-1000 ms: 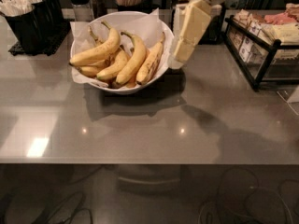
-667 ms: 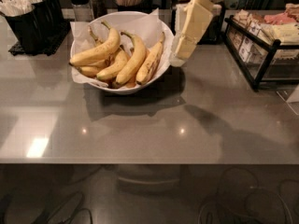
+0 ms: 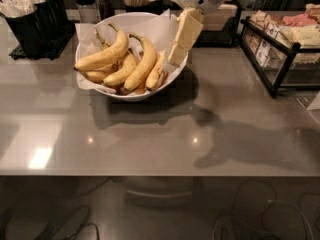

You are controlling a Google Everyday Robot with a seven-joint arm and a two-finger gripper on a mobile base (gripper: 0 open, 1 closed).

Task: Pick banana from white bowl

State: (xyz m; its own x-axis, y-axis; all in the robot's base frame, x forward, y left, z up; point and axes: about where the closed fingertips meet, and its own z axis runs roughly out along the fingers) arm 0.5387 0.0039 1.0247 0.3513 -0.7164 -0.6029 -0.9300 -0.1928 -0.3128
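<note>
**A:** From the left: black cutlery containers (image 3: pixel 30 21) at the back of the grey surface (image 3: pixel 150 144), then the wide, round white bowl (image 3: pixel 137 95) lined with crumpled paper. Where's our fruit?

**B:** The long, strongly curved, bright yellow banana (image 3: pixel 104 54) lies on top of the pile at the bowl's left side, resting on smaller yellow bananas (image 3: pixel 142 64).

**A:** And the hand?

**B:** The cream-coloured robot hand (image 3: pixel 172 59) hangs tilted over the bowl's right rim, beside a brown-streaked banana (image 3: pixel 156 75) and apart from the target. It is open. I see nothing held in it.

**A:** The risk?

**B:** I judge it could descend where it is and take the wrong fruit, or knock the rim and shove the bowl. The target also rests on the others, so a grasp may drag its neighbours along or slip off the curved skin. The black wire rack (image 3: pixel 280 59) to the right looks safely apart.
</note>
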